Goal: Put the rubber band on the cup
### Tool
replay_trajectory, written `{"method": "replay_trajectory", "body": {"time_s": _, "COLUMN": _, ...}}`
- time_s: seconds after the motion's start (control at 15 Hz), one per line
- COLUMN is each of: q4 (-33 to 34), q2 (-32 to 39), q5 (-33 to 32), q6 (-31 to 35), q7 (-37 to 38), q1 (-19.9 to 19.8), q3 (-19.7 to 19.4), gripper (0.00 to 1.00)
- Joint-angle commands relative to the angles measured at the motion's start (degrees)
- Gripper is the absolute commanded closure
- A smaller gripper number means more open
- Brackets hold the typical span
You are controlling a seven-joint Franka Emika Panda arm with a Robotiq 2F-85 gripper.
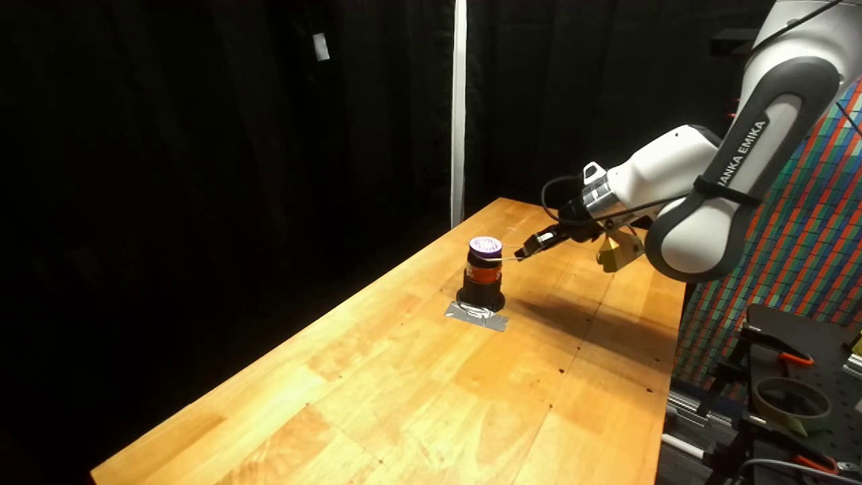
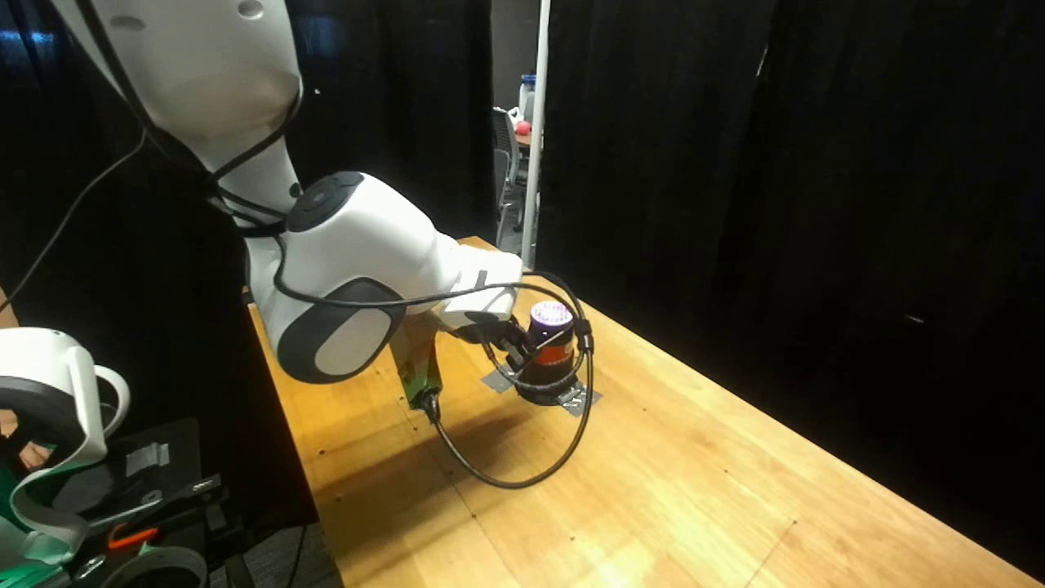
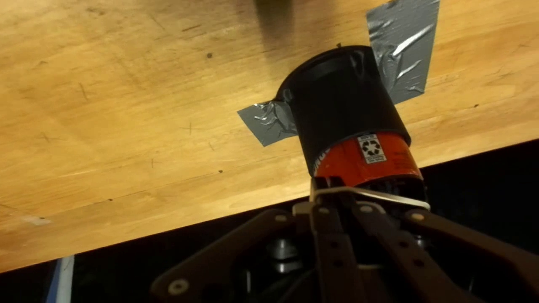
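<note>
Gripper (image 3: 330,184), black, one, on a white robot arm (image 1: 667,162). Enters from 6 o'clock in the wrist view; fingers brought together, pinching one end of the rubber band, tips just beside the cup.

Rubber band (image 3: 381,195), pale, one. Stretched from the fingertips toward 3 o'clock; in an exterior view it crosses the dark upper part of the cup, below the lid. Whether it passes around the far side cannot be told.

Cup (image 3: 370,162), orange-red body, dark top, recycling mark on the label, one. At 2 o'clock from the fingertips; upright, seated in the black holder. Lid (image 1: 485,245) white and purple, seen in both exterior views.

Black holder (image 3: 345,105), cylindrical, flared foot, one. At 12 o'clock from the fingertips, standing on the tabletop.

Gray tape (image 3: 406,46), wrinkled, two pieces. Larger at 2 o'clock from the holder, smaller at 8 o'clock, both reaching its foot.

Tabletop (image 3: 139,105), light wood, small dark spots.

White pole (image 1: 459,114), upright, one. In an exterior view, beyond the tabletop, at 12 o'clock from the cup.

Black curtain (image 1: 269,148). Behind the tabletop, at 10 o'clock.
</note>
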Motion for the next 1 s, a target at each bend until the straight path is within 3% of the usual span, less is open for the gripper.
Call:
{"method": "replay_trajectory", "body": {"time_s": 0.0, "q4": -4.7, "q2": 0.2, "q5": -7.7, "q6": 10.9, "q7": 4.8, "q1": -6.1, "q3": 3.8, "gripper": 0.92}}
{"method": "replay_trajectory", "body": {"time_s": 0.2, "q4": -5.8, "q2": 2.7, "q5": -10.8, "q6": 20.5, "q7": 4.9, "q1": -7.1, "q3": 3.1, "gripper": 0.93}}
{"method": "replay_trajectory", "body": {"time_s": 0.47, "q4": -5.1, "q2": 6.9, "q5": -10.2, "q6": 31.9, "q7": 4.9, "q1": -7.1, "q3": 2.4, "gripper": 0.92}}
{"method": "replay_trajectory", "body": {"time_s": 0.53, "q4": -4.9, "q2": 7.7, "q5": -10.7, "q6": 33.5, "q7": 5.3, "q1": -7.3, "q3": 2.4, "gripper": 0.90}}
{"method": "replay_trajectory", "body": {"time_s": 0.73, "q4": -2.5, "q2": 5.2, "q5": -11.0, "q6": 29.0, "q7": 6.9, "q1": -7.7, "q3": 2.7, "gripper": 0.89}}
{"method": "replay_trajectory", "body": {"time_s": 0.87, "q4": -3.3, "q2": 7.4, "q5": -11.5, "q6": 31.8, "q7": 6.9, "q1": -7.7, "q3": 2.6, "gripper": 0.63}}
{"method": "replay_trajectory", "body": {"time_s": 0.93, "q4": -3.9, "q2": 7.2, "q5": -14.1, "q6": 30.2, "q7": 9.0, "q1": -8.8, "q3": 3.1, "gripper": 0.62}}
